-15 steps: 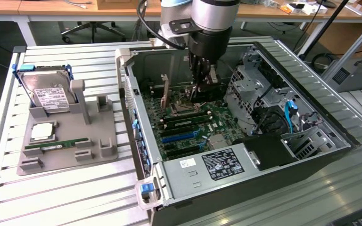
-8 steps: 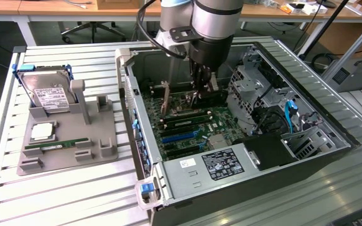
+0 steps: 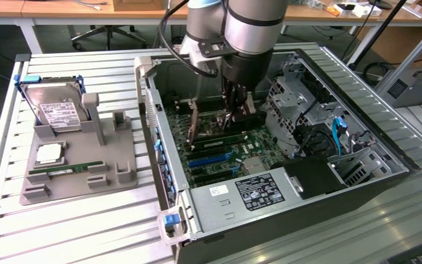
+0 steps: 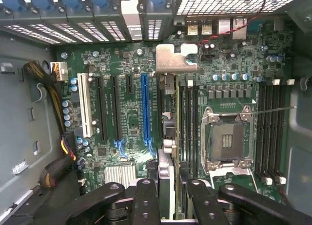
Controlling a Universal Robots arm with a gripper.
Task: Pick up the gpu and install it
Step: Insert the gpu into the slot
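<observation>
My black pincer (image 4: 169, 196) pinches the thin green gpu card with silver bracket (image 4: 170, 132) edge-on above the green motherboard (image 4: 126, 113).

The gpu (image 4: 171, 132) stands edge-on above the motherboard (silver bracket uppermost).

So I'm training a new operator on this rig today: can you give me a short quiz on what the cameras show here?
1. True or false: the gpu lies on the grey tray outside the case.
2. What sits between the fingers of the gripper? A) a hard drive B) the gpu C) a RAM stick
3. What colour is the long slot next to the held card?

Key: 1 false, it stands edge-on over the motherboard; 2 B; 3 blue.
</observation>
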